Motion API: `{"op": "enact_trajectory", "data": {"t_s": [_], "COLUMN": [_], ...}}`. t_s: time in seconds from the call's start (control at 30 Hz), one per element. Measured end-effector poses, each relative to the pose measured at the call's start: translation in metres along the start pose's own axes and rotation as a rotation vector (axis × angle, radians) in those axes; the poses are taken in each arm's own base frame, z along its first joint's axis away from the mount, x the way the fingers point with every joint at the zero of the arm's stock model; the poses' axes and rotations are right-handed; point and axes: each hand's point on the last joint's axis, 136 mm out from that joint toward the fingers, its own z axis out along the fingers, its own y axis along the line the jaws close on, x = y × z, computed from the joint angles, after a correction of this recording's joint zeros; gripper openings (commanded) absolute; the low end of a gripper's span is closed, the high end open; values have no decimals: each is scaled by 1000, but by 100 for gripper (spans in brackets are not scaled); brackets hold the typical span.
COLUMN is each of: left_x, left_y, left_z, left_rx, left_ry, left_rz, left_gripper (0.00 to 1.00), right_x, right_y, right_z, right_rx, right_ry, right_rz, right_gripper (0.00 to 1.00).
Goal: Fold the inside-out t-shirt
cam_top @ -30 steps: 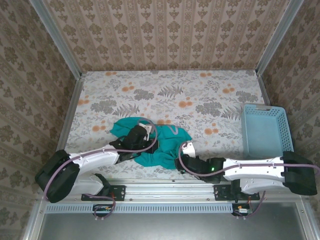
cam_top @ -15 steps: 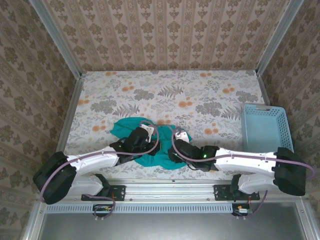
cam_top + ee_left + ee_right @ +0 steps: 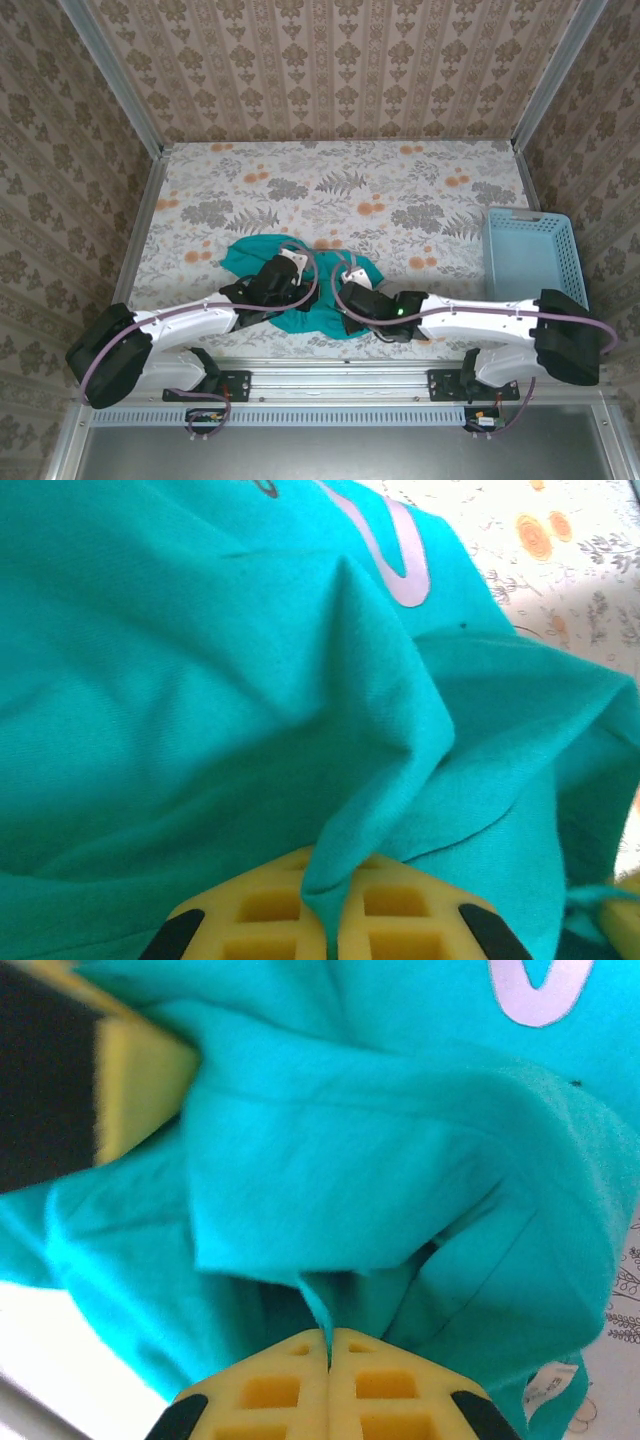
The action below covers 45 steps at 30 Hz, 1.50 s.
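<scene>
The inside-out t-shirt (image 3: 243, 258) is lying bunched on the floral table (image 3: 420, 190) near its front edge, well apart from the light-blue basket (image 3: 527, 262) at the right. The left gripper (image 3: 325, 912) is pinching a raised ridge of the teal cloth between its yellow pads. Just beside it, the right gripper (image 3: 329, 1358) is pressing its pads together on a thin fold of the same fabric, the rest of the shirt spreading away ahead of both pairs of fingers
</scene>
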Motion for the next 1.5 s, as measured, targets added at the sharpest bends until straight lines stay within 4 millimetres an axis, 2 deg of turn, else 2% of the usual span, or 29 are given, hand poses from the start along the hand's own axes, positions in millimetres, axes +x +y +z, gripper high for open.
{"op": "enact_trajectory", "data": {"t_s": [0.1, 0.2, 0.33, 0.47, 0.6, 0.67, 0.83, 0.9, 1.1, 1.37, 1.5], "left_x": [-2, -6, -5, -2, 1, 3, 10, 11, 10, 8, 8], "left_y": [4, 8, 7, 1, -4, -7, -18, -20, -24, -24, -24], "left_z": [0, 0, 0, 1, 2, 2, 3, 2, 1, 1, 1], "left_rx": [-16, -27, -18, 9, 23, 28, 47, 51, 58, 54, 53], "left_ry": [-10, -20, -17, 1, 7, 10, 20, 20, 14, 9, 8], "left_rz": [-7, -21, -21, -19, -5, 4, 40, 50, 72, 74, 74], "left_gripper": [0, 0, 0, 0, 0, 0, 0, 0, 0, 0, 0], "right_x": [3, 18, 45, 63, 58, 50, 13, 6, 14, 29, 26], "right_y": [11, 9, -12, -32, -35, -37, -41, -41, -35, -39, -38], "right_z": [-24, -37, -29, -18, -21, -25, -35, -34, -12, 8, 11], "right_rx": [-63, -92, -55, 5, 9, 15, 26, 32, 73, 134, 144], "right_ry": [-57, -90, -68, -49, -65, -74, -118, -115, -23, 49, 53], "right_rz": [-43, -61, -36, 24, 50, 62, 136, 142, 89, 52, 44], "right_gripper": [0, 0, 0, 12, 27, 30, 34, 37, 34, 28, 14]}}
